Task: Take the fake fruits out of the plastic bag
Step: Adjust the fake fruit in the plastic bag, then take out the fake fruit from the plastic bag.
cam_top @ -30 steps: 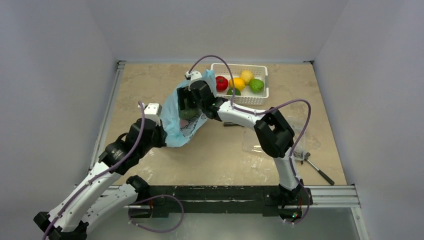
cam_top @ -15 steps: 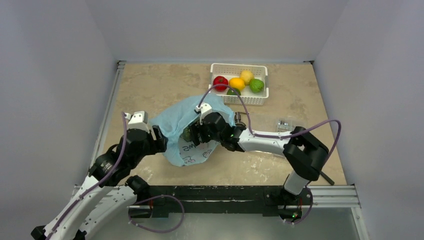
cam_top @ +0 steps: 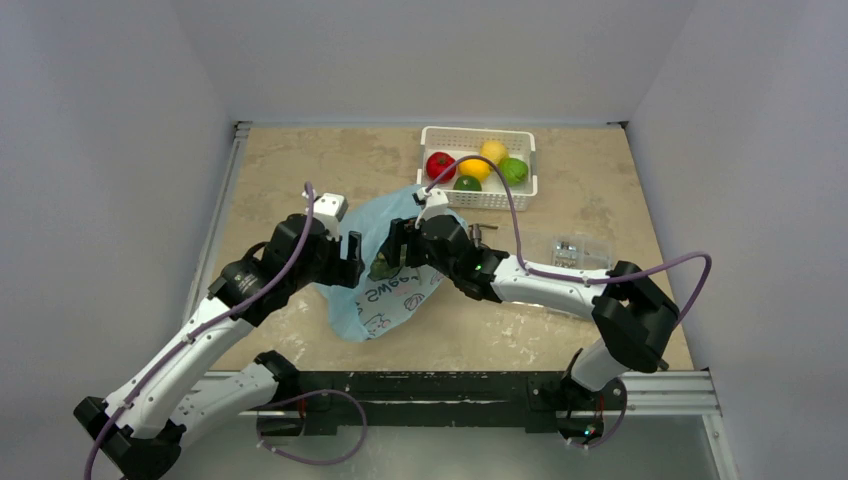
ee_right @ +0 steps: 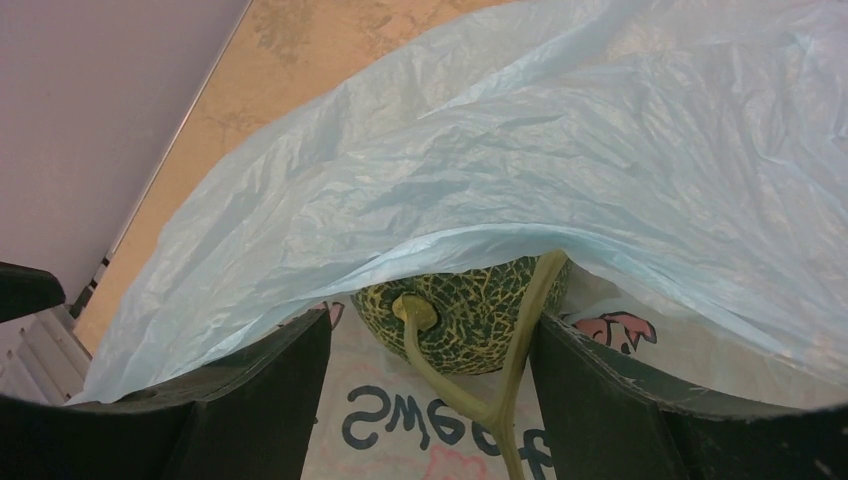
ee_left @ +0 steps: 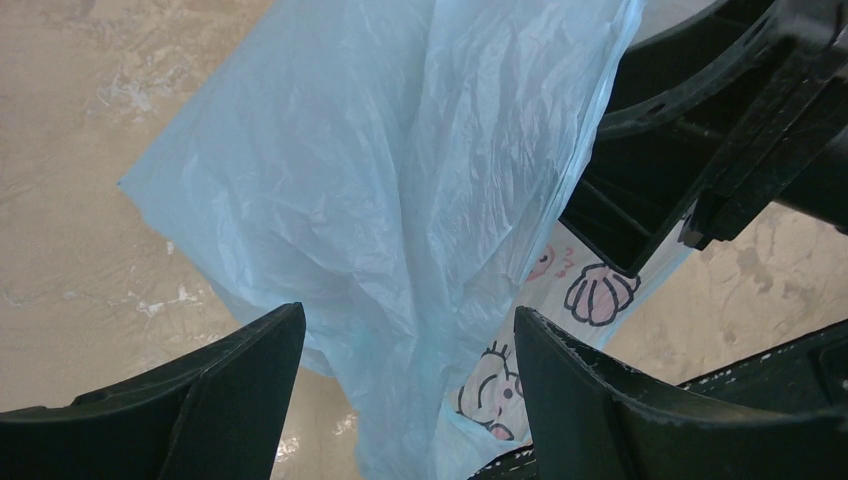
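Thin light-blue crinkly plastic bag point(cam_top: 385, 295) is noted mid-table on the beige mottled table point(cam_top: 300, 170), between the two arms. Cartoon prints and the word "sweet" are seen on its near panel.

Right gripper point(ee_right: 428, 335) is held at the bag's mouth with its fingers spread wide and nothing clamped. Just ahead of them, under the arched upper film, a dull-green netted ball with a pale T-shaped stem point(ee_right: 470, 305) is seen inside the bag. Whether it is touched by the fingers cannot be told.

Left gripper point(ee_left: 408, 330) is set at the bag's left side, jaws wide apart. A fold of film hangs between them, unpinched.

White perforated basket point(cam_top: 476, 132) stands at the far edge, apart from the bag. In it are recorded:
- a red apple point(cam_top: 440, 165)
- an orange point(cam_top: 473, 168)
- a yellow lemon point(cam_top: 493, 151)
- a green lime point(cam_top: 514, 170)
- a second, darker green fruit point(cam_top: 466, 184)

A clear flat bag of small metal parts point(cam_top: 572, 250) lies beside the right arm.
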`<move>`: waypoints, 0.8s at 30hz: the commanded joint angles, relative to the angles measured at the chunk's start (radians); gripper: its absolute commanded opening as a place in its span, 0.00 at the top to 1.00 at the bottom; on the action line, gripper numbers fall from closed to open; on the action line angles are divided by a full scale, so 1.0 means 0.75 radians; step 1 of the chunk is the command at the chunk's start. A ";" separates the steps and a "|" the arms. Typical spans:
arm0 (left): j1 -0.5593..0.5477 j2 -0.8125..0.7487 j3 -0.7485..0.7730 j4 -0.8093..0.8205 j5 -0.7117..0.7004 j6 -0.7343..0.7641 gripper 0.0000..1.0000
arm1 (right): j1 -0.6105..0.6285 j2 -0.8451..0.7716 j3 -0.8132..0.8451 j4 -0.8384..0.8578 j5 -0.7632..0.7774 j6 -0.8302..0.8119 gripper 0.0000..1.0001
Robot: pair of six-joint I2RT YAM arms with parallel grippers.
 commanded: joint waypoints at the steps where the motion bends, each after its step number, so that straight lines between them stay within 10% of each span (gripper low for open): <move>1: -0.006 0.031 0.006 0.038 0.117 0.139 0.24 | -0.007 -0.001 -0.011 0.015 -0.024 -0.014 0.34; 15: -0.004 0.178 -0.058 -0.009 0.047 0.209 0.31 | -0.013 0.039 0.024 0.079 -0.160 -0.160 1.00; 20: -0.004 0.176 -0.083 -0.019 0.055 0.219 0.29 | -0.013 -0.031 0.014 0.080 -0.218 -0.165 1.00; 24: -0.001 0.202 -0.074 -0.019 0.027 0.216 0.51 | -0.013 -0.073 0.032 0.085 -0.301 -0.158 1.00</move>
